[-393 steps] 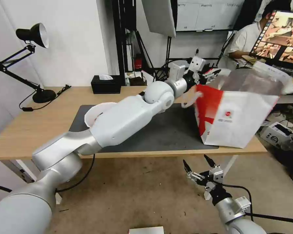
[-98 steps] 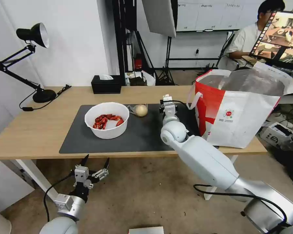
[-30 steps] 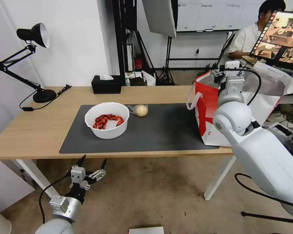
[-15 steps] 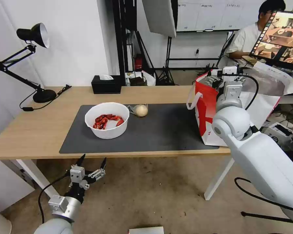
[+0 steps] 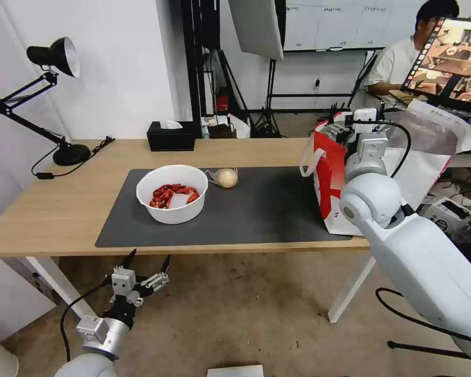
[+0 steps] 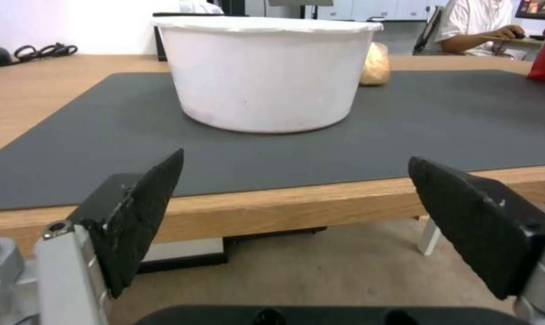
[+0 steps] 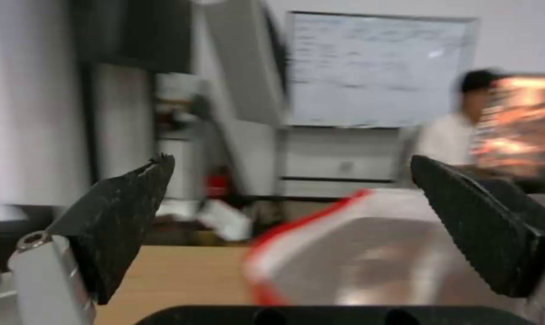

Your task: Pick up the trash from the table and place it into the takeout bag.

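Note:
The trash on the table is a white round bowl of red crayfish shells on the dark grey mat, and a beige wrapped bun just behind it. The takeout bag stands open at the table's right end, its red rim and foil lining showing in the right wrist view. My right gripper is open and empty, level with the bag's near top rim. My left gripper is held open in front of the table's front edge, facing the bowl.
A black desk lamp stands at the table's far left and a black tissue box at the back edge. Behind the bag a person sits at a monitor. My right forearm crosses in front of the bag.
My right gripper has risen and moved to the bag's rim. The left arm has moved back and down from the bag; the bowl and bun have not moved.

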Controlling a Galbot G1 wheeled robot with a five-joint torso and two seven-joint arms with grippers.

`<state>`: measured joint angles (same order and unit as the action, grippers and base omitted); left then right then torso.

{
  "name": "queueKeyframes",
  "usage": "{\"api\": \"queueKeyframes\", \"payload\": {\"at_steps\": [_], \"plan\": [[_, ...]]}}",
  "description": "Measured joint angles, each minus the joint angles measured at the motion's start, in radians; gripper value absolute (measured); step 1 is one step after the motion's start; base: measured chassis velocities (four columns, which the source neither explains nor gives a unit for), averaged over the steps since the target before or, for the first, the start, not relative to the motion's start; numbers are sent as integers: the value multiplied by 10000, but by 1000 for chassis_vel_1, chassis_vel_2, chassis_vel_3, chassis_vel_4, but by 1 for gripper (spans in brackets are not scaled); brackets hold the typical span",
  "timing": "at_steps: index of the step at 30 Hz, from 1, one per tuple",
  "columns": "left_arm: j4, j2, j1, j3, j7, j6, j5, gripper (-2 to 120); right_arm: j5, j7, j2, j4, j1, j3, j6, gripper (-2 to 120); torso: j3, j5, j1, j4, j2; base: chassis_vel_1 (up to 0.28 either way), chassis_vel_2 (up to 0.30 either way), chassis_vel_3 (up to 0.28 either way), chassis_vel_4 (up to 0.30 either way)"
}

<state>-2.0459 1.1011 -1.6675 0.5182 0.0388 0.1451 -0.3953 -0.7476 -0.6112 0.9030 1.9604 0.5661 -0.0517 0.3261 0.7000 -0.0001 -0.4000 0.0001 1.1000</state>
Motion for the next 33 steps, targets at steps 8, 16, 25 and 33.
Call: {"api": "queueKeyframes", "payload": {"at_steps": [8,16,25,33], "plan": [[5,20,18,-3,-8,28,-1,100,-1608,2382,-717,1173,2002,-584,-1351,100,0,6,-1,-3,0,0,0,0,0],[142,203,130,-180,-71,187,38,100,-1928,4417,-1574,2221,4677,-1525,-2644,100,-1,-3,0,-1,1,0,0,0,0],[131,314,-52,-225,-77,208,144,100,522,5554,-1241,1683,7910,-2259,-4853,100,-2,-1,2,-4,1,0,0,0,0],[105,343,-189,-176,-76,169,149,100,1729,5580,-344,863,9260,-2293,-5622,100,-1,2,1,-4,0,0,0,0,0]]}}
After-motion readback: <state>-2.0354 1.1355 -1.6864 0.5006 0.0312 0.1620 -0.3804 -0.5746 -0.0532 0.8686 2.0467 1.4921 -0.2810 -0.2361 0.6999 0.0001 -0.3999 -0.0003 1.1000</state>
